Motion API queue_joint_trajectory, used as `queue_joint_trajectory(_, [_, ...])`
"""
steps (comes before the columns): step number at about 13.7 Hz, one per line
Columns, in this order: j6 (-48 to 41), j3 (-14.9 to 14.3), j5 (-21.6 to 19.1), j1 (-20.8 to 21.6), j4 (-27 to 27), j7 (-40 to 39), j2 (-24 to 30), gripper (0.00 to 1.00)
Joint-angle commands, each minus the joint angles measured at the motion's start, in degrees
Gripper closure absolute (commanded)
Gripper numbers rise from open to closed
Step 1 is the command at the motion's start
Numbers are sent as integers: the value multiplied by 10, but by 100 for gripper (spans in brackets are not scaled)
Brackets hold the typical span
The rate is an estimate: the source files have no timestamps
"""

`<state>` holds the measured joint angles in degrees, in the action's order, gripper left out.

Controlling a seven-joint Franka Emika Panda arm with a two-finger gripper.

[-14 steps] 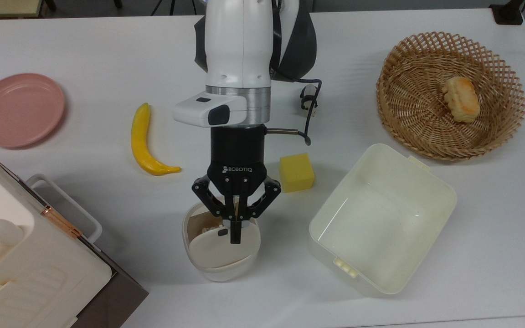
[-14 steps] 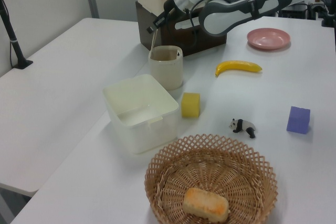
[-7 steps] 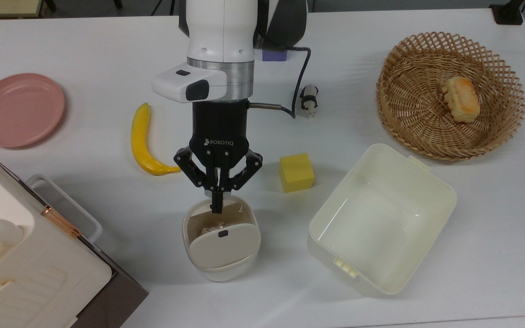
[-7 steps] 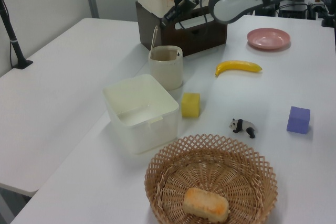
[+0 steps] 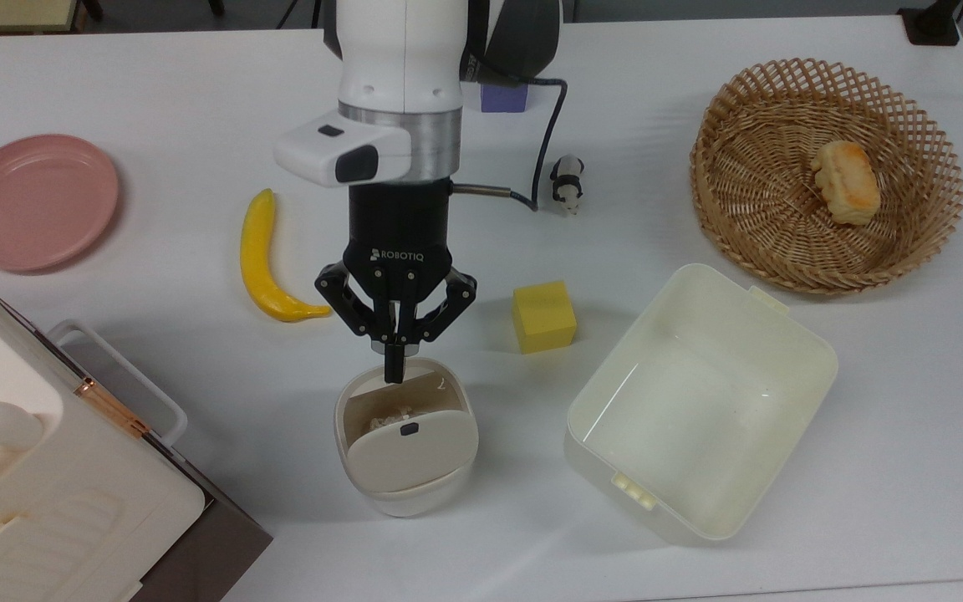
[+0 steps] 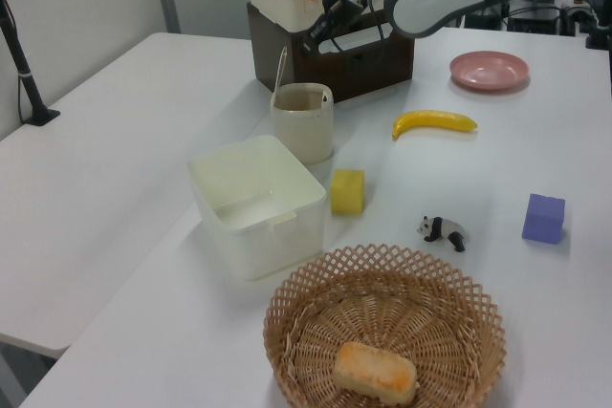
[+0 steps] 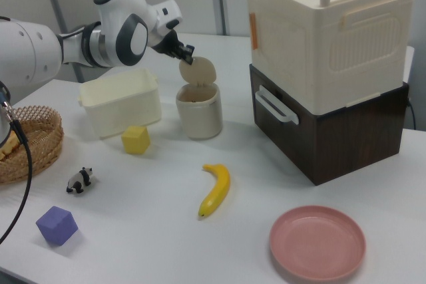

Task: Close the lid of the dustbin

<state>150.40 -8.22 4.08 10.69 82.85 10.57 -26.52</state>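
The gripper (image 5: 394, 368) body reads "ROBOTIQ" in white.

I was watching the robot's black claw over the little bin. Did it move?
Yes. In the top view the gripper has pulled back from over the lid toward the dustbin's far rim, nearer the banana.

Big cream box (image 5: 47, 468) cut by top view's left/bottom edge.

White table (image 5: 155, 100) with dustbin (image 5: 405, 493), banana (image 5: 264, 263), basket (image 5: 824, 176).
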Motion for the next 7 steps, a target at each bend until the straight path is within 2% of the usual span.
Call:
queue_joint_trajectory(1, [65,-6,2,6,-1,9,12,98])
queue_joint_trajectory(4, [140,-7,3,5,-13,9,-30,98])
queue_joint_trajectory(7, [149,-8,5,4,-20,9,-52,98])
